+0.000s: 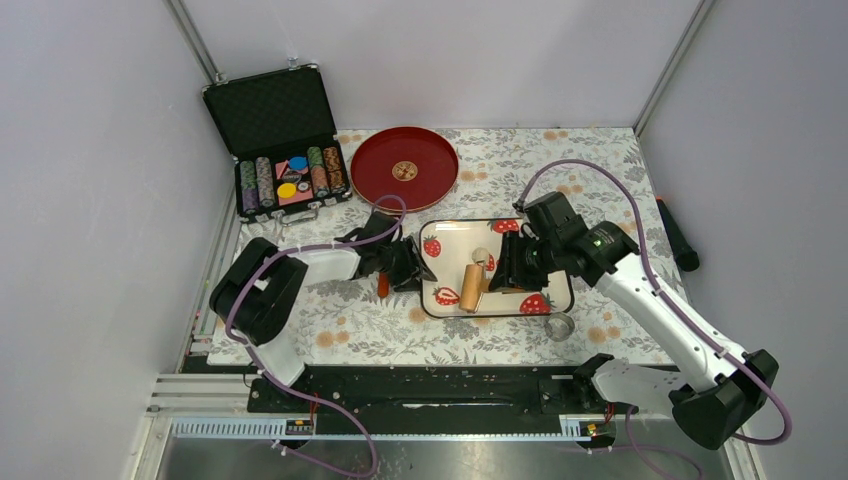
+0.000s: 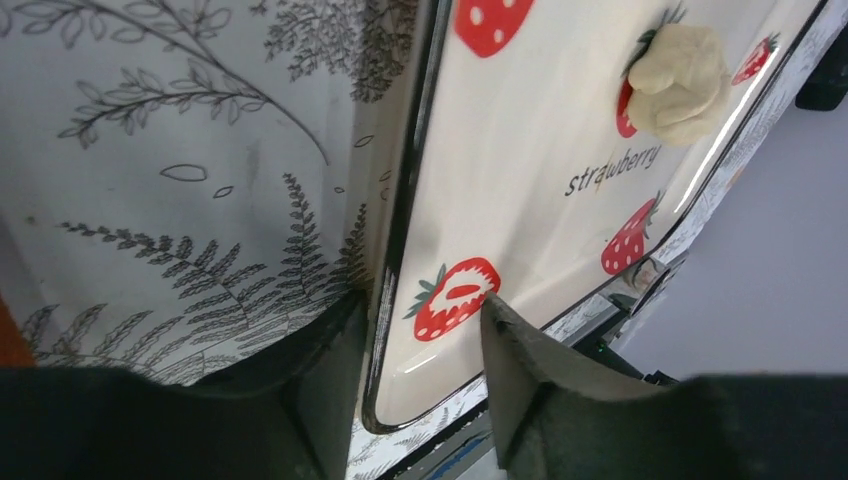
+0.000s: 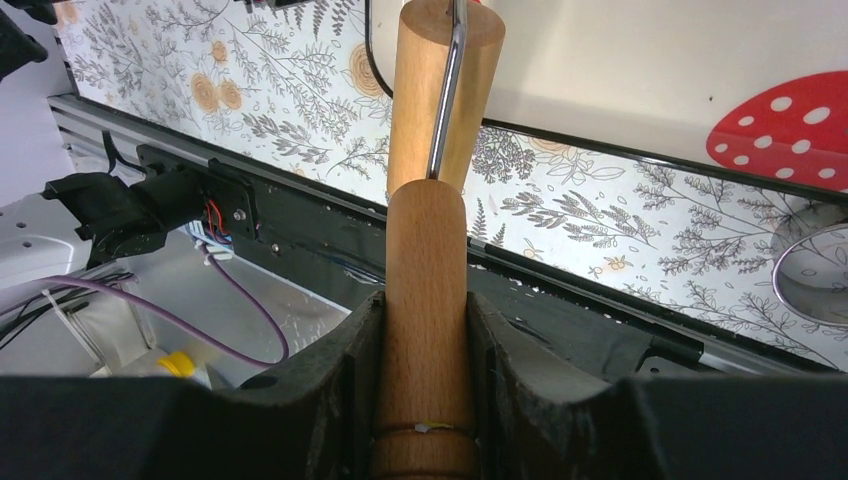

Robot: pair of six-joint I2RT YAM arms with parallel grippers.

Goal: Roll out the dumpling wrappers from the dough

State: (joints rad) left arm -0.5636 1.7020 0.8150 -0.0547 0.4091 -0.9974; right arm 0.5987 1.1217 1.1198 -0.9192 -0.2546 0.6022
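The dough (image 1: 481,255) is a small pale-cream lump lying on the strawberry-print tray (image 1: 455,240); it shows near the middle of the tray (image 2: 520,150) as a knobbly lump (image 2: 680,85). My left gripper (image 1: 415,268) straddles the tray's left rim near a corner, jaws apart (image 2: 420,305), one finger outside the rim and one over the tray's floor. My right gripper (image 1: 505,272) is shut on the handle of the tan wooden roller (image 1: 472,287), whose barrel (image 3: 427,250) points at the tray's near edge (image 3: 425,300). No dumpling wrappers are in view.
A metal ring cutter (image 1: 559,326) lies on the floral cloth just off the tray's near right corner (image 3: 815,275). A red plate (image 1: 404,168) and an open case of poker chips (image 1: 280,140) stand at the back. An orange object (image 1: 383,285) lies by the left gripper.
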